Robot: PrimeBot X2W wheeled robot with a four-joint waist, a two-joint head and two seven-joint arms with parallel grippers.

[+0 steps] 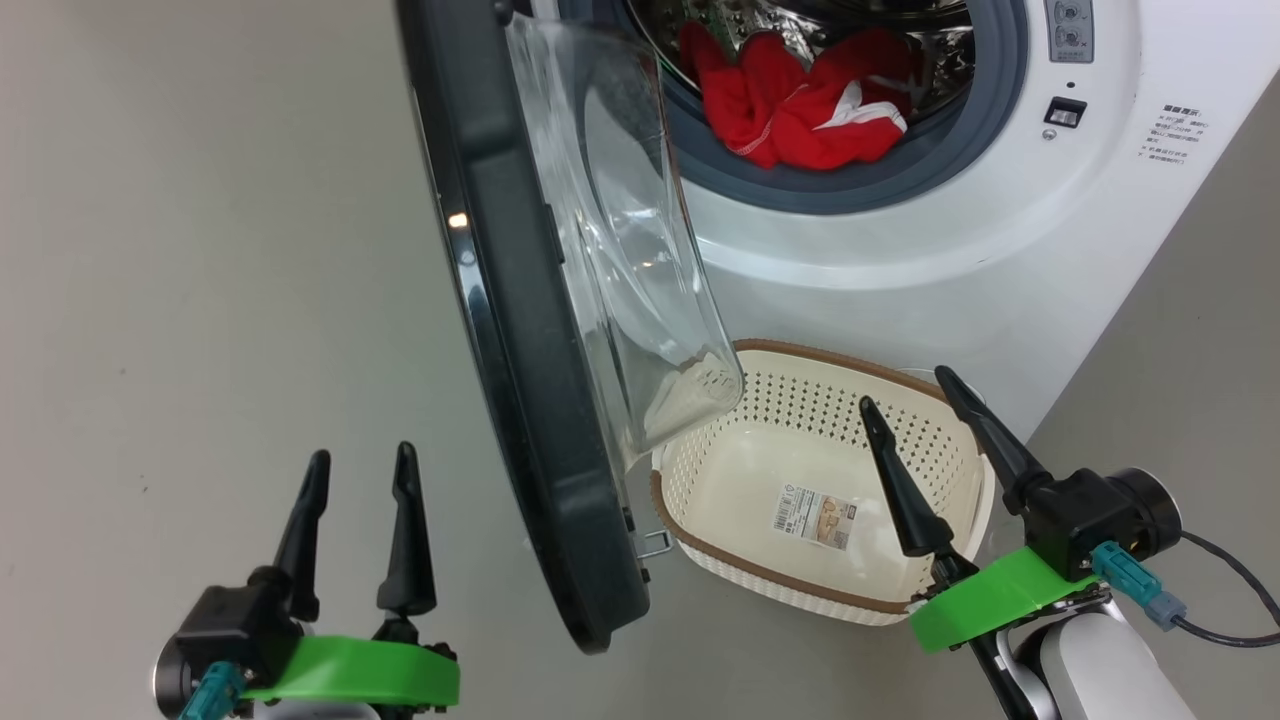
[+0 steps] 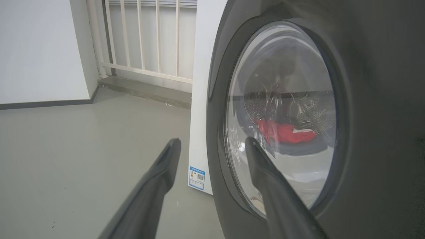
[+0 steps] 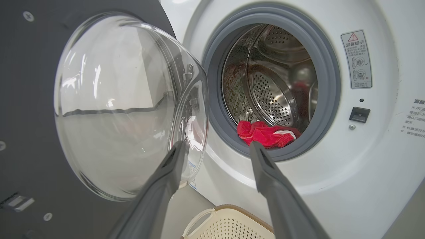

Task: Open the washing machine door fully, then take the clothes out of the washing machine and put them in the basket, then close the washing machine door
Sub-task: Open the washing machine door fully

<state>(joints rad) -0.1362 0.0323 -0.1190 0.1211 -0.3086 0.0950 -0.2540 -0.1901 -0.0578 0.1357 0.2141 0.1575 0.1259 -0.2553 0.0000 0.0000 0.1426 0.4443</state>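
Note:
The white washing machine point(image 1: 960, 230) stands ahead with its black-rimmed door point(image 1: 520, 330) swung out towards me, edge-on, the clear glass bowl point(image 1: 640, 250) facing the drum. Red clothes point(image 1: 805, 100) with white trim lie at the drum's front lip, also seen as clothes point(image 3: 267, 134) in the right wrist view and clothes point(image 2: 285, 132) through the door glass. The cream basket point(image 1: 960, 470) sits on the floor below the opening, holding nothing but a sticker. My left gripper point(image 1: 360, 475) is open, left of the door's outer face. My right gripper point(image 1: 910, 390) is open above the basket.
Grey floor point(image 1: 200, 300) spreads to the left of the door. In the left wrist view a white wall point(image 2: 40, 49) and a pale railing point(image 2: 146, 36) stand behind the machine. A cable point(image 1: 1235, 600) trails from the right wrist.

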